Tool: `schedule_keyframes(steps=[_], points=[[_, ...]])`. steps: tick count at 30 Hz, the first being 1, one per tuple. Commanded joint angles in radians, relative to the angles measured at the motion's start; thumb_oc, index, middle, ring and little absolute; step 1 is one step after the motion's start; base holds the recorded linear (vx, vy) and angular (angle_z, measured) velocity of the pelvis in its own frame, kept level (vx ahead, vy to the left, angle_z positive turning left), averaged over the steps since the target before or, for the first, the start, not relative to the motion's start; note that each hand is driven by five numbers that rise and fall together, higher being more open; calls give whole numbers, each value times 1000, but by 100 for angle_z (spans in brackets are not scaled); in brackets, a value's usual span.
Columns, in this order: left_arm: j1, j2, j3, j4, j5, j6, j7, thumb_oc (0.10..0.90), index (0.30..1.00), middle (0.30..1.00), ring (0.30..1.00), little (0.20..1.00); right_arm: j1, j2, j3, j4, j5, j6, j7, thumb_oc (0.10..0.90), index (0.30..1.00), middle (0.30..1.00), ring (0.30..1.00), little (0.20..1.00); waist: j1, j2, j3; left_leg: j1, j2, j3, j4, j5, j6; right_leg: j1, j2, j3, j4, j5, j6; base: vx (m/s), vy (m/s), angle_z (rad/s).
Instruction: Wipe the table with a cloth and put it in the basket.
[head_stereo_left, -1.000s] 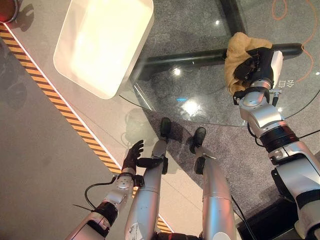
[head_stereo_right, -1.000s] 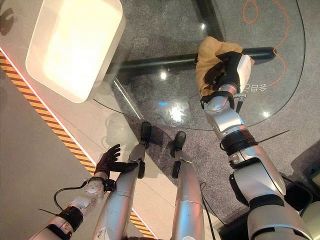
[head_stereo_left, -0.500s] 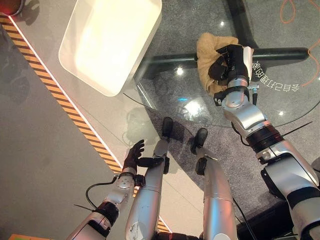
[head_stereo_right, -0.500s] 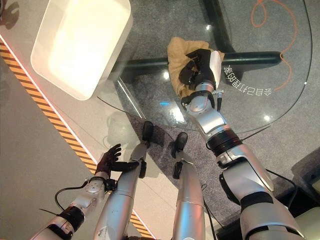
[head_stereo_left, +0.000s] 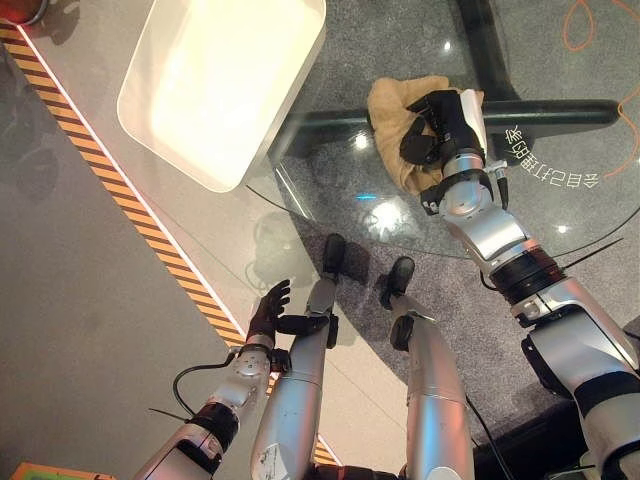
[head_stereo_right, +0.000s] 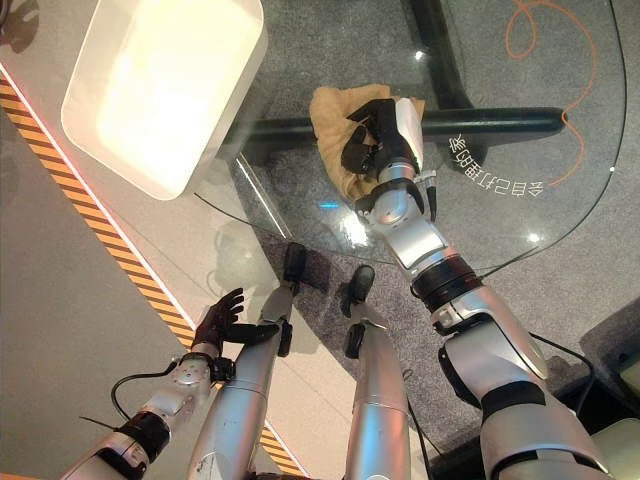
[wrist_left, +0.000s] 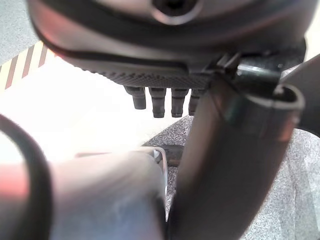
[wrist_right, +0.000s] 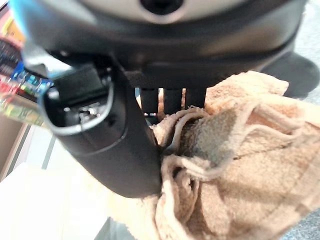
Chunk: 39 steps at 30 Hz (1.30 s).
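White basket (head_stereo_left: 215, 85) upper left, nothing inside. Right hand (head_stereo_left: 440, 125) clutching tan cloth (head_stereo_left: 390, 125) on glass table (head_stereo_left: 560, 215); left hand (head_stereo_left: 268, 310) low, fingers loose.

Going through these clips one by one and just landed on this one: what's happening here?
The robot is wiping a round glass table with a tan cloth. Its right hand presses down on the cloth with fingers curled into it, near the table's left part. The white basket sits on the table's left edge, with nothing in it. The left hand hangs low beside the legs, fingers relaxed.
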Motion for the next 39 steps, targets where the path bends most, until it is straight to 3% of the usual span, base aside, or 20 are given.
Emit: schedule_keyframes(steps=[1,5,8,13,15,16,19,20,21,22,28,31,35,39], points=[[94,2,-64,-32,37,-1,13,800,900,900,900,900,-13,172,101,-124,53,-90,117,100,300,300,300,200,64,17,-13,21,-71,49,131,-181,63,31,-36,51,-152,121,122,1,-35,5],[95,6,-64,-22,33,0,11,800,900,900,900,900,-17,170,100,-116,52,-92,123,100,300,300,300,200,62,14,-13,26,-69,50,128,-180,63,34,-34,49,-150,122,122,1,-16,2],[96,10,-65,-25,33,1,10,800,900,900,900,900,-17,152,87,-114,56,-82,47,100,300,300,300,200,58,13,-13,31,-65,53,127,-181,64,38,-33,51,-152,122,122,-3,-10,1],[94,6,-61,-10,35,-4,14,800,900,900,900,900,-29,118,33,-79,79,-129,-46,100,300,300,300,200,50,7,-13,42,-60,54,127,-188,65,48,-28,55,-152,122,122,-8,-37,2],[95,8,-60,-10,36,-2,16,800,900,900,900,900,-33,106,14,-80,93,-142,-48,100,300,300,300,200,47,4,-13,45,-59,53,127,-191,66,51,-26,54,-153,122,123,-38,-53,1],[81,11,-49,-11,42,1,18,800,900,900,900,900,-57,84,-10,-96,114,-164,-15,100,300,300,300,200,38,-5,-13,12,-60,54,121,-160,69,24,-27,46,-168,153,115,-69,-56,0],[81,16,-43,-7,39,1,15,800,900,900,900,900,-60,76,-5,-143,139,-164,72,100,300,300,300,200,33,-10,-13,16,-57,56,117,-158,68,24,-26,46,-168,154,114,-13,-40,-1],[100,16,-48,-7,37,2,14,800,900,900,900,900,-38,80,1,-163,149,-155,82,100,300,300,300,200,35,-8,-13,52,-53,55,120,-189,64,52,-21,55,-153,123,121,0,0,0],[82,19,-42,-9,37,3,14,800,900,900,900,900,-54,76,0,-172,147,-149,82,100,300,300,300,200,31,-10,-13,17,-56,59,115,-156,67,22,-24,47,-164,153,112,51,-23,-2],[99,20,-48,-12,32,2,13,800,900,900,900,900,-30,79,8,-185,127,-136,74,100,300,300,300,200,33,-7,-13,55,-51,59,119,-187,63,53,-20,57,-149,121,120,-10,-14,-4],[103,13,-48,-9,34,-12,15,800,900,900,900,900,5,70,-7,-173,154,-136,-3,100,300,300,300,200,27,2,-13,58,-52,68,118,-189,68,51,-20,60,-144,115,113,8,-2,-1],[102,12,-47,7,29,-11,19,800,900,900,900,900,8,65,-28,-145,104,-127,-58,100,300,300,300,200,23,3,-13,62,-49,75,112,-188,67,54,-18,61,-147,116,113,0,0,0],[111,21,-45,16,38,-15,18,800,900,900,900,900,-7,10,-63,-94,125,-119,-151,100,300,300,300,200,18,-2,-13,67,-44,78,109,-194,68,60,-13,64,-149,117,116,-10,-33,-1],[121,33,-40,21,36,-23,15,800,900,900,900,900,-15,-32,-96,-61,134,-131,-178,100,300,300,300,200,12,-10,-13,69,-40,80,105,-196,68,63,-8,65,-153,118,117,-7,-29,-1]])
